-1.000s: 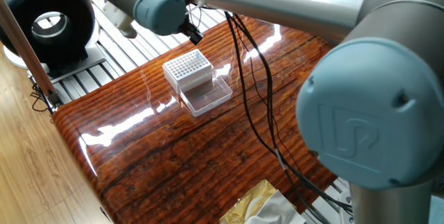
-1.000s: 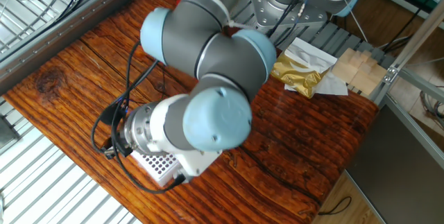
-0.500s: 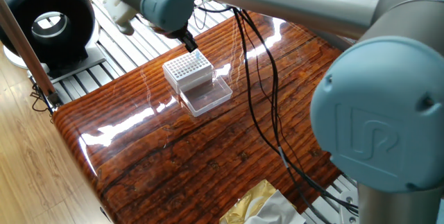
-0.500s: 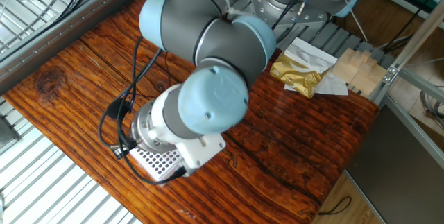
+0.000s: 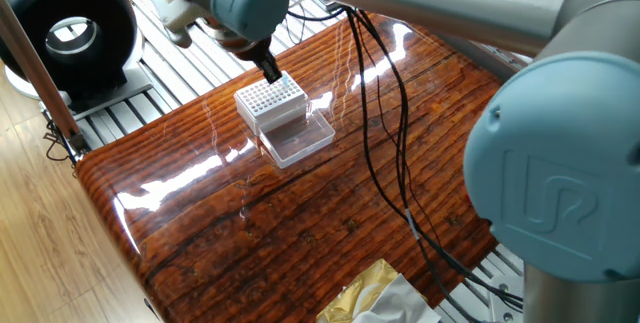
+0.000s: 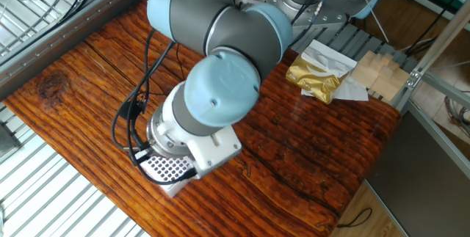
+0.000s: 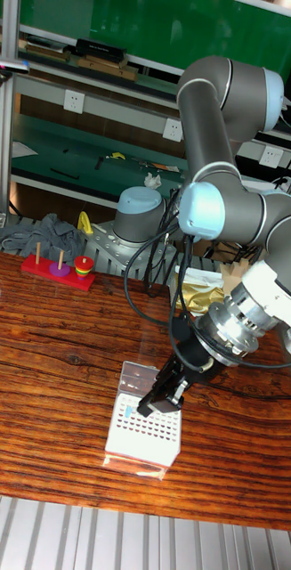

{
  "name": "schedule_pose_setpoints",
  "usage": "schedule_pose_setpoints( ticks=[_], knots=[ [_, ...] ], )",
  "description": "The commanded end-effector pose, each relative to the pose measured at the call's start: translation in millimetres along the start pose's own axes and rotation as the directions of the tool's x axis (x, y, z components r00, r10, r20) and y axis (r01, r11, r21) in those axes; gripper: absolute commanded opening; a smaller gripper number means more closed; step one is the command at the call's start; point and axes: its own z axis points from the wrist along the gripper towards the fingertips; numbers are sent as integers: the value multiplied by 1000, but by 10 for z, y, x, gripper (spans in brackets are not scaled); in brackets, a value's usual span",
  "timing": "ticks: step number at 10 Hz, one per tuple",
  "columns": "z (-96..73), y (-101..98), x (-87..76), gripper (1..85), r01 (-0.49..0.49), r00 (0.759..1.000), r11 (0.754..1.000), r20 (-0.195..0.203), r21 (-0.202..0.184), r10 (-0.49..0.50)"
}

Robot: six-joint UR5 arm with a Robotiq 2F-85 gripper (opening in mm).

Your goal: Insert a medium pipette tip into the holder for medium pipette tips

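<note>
Gripper (image 7: 157,403) seen low over holder for medium pipette tips (image 7: 143,433), dark fingers (image 5: 270,69) at grid's far edge; jaw spacing cannot be told, blue pipette tip seen at grid beside fingers. Holder placed on wooden table (image 5: 330,203), clear hinged lid (image 5: 297,141) laid open at holder's 5 o'clock in one fixed view. Gold foil bag (image 6: 317,73) at table's far side. No writing legible except UR logo on robot's joint. Compared with 1.0 s ago, gripper moved across to grid.

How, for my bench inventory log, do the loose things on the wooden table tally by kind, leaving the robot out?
Pipette tip holder: 1
Gold foil packet: 1
White paper sheet under the packet: 1
Ring-stacking toy: 1
Total: 4
</note>
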Motion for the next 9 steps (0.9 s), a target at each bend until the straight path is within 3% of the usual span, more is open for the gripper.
schedule_pose_setpoints(
  ticks=[1, 5, 9],
  knots=[
    [-75, 193, -249, 180, -84, 992, 994, 88, -75, 91],
    [-286, 281, -515, 150, -155, 980, 983, 106, -99, 166],
    [-291, 281, -525, 100, -170, 978, 980, 105, -100, 181]
  ],
)
